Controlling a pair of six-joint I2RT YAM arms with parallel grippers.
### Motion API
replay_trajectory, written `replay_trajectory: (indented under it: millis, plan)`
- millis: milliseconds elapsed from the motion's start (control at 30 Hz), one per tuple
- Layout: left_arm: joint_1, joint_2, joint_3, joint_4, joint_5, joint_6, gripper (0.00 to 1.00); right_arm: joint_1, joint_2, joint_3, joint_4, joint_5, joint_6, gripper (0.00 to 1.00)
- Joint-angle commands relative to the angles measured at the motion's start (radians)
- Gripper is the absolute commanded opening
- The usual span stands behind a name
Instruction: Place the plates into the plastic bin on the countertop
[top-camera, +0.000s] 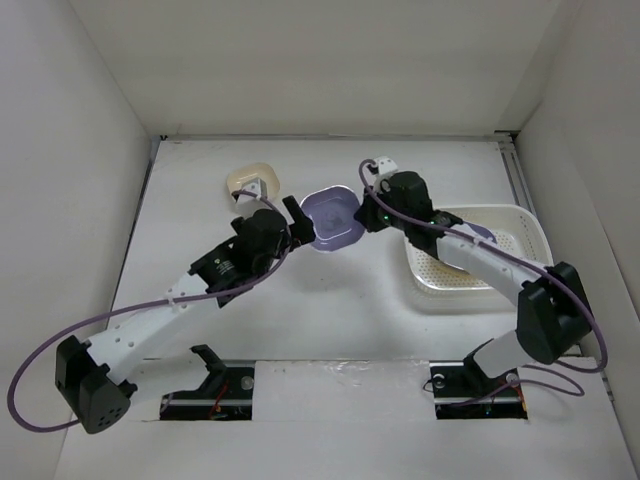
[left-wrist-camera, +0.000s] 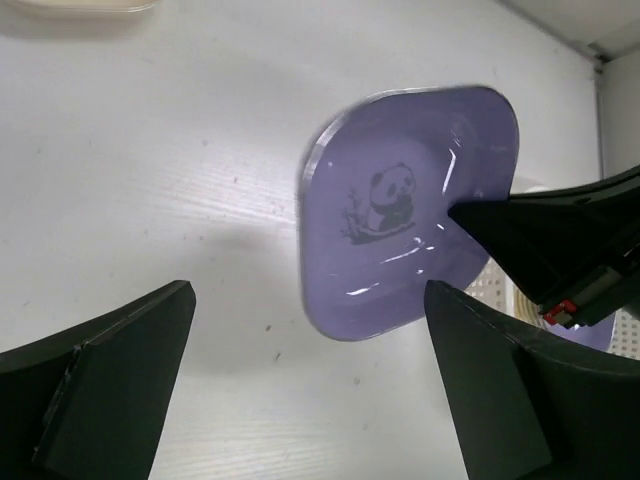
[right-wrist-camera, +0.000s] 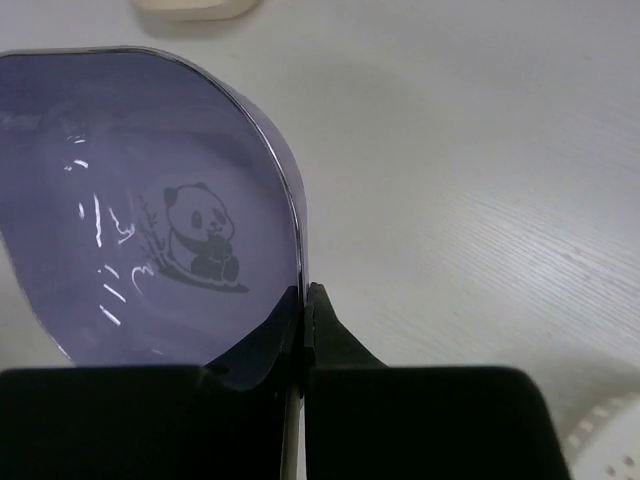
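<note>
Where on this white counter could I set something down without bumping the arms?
The countertop is bare in the near middle, in front of the purple plate. Also the far strip behind the plastic bin. Crowded around that plate, between left gripper and right gripper.

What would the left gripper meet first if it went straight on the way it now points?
Likely the purple plate: it is just ahead of the open left gripper, pinched by the right gripper.

Bright, even overhead light washes my white desk (top-camera: 330, 320) nearly flat, with only faint shadows. White glare streaks the purple plate (right-wrist-camera: 130, 200) pinched in my right claw (right-wrist-camera: 305, 315); the claw itself looms black and soft-focused.
</note>
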Motion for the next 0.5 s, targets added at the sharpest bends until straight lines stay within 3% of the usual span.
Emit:
replay_trajectory:
  millis: [0,300,467]
  plan:
    - [0.011,0.056,0.095,0.05,-0.049,0.03,0.99,-0.136,-0.107,-0.049,-0.011,0.119,0.049,0.0]
    - [0.082,0.282,0.29,-0.057,-0.101,0.008,0.99,-0.6,-0.484,-0.307,-0.102,0.233,0.155,0.0]
    - [0.091,0.343,0.33,-0.045,-0.042,0.008,0.99,-0.79,-0.556,-0.352,-0.178,0.199,0.111,0.0]
